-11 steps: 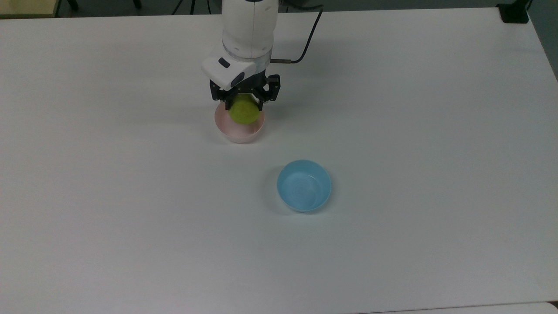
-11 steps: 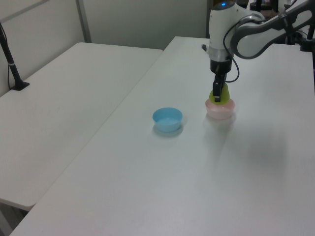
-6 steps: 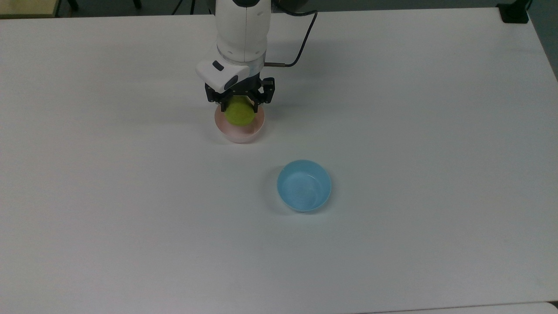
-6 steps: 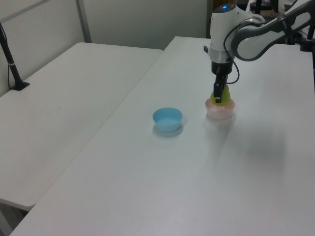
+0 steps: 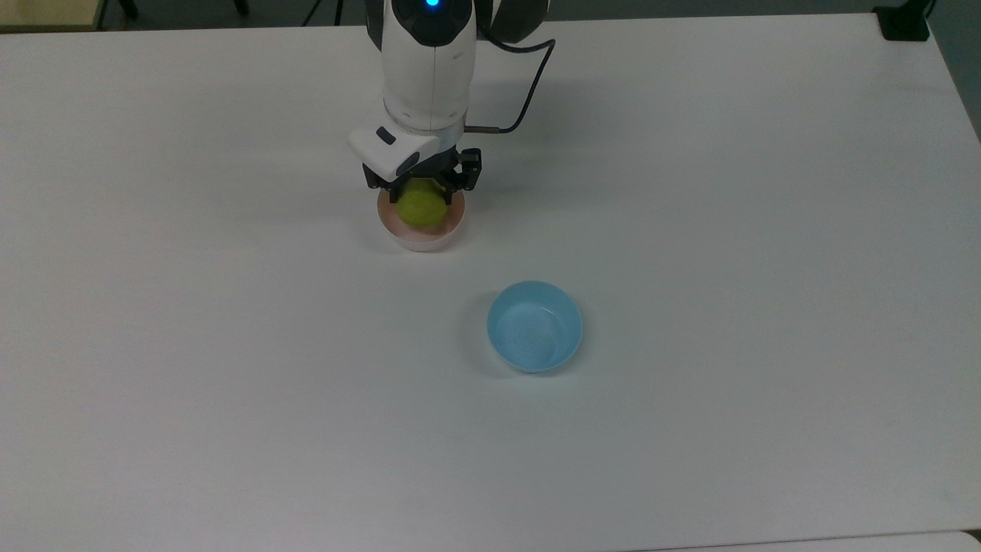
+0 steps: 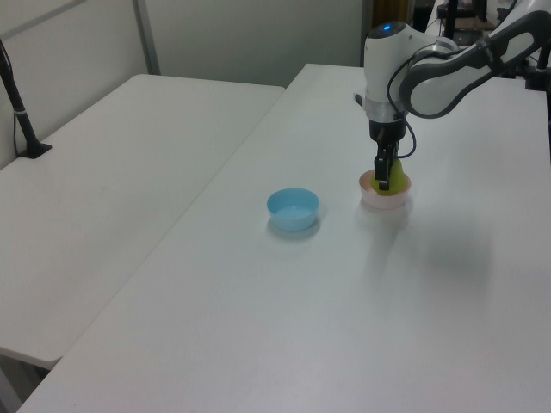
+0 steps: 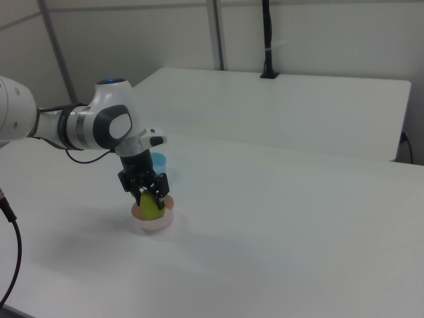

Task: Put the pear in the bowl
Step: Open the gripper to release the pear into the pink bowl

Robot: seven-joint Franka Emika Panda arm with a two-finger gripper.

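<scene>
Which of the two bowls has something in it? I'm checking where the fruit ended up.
The pink bowl, under the gripper, has the pear in it. The blue bowl, nearer the top view's bottom edge, holds nothing.

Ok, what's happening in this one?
A Franka arm's gripper is at the pink bowl with the yellow-green pear between its fingers. The pear sits low inside the bowl's rim; whether it touches the bottom can't be told. A light blue bowl stands empty and apart on the white table.
</scene>
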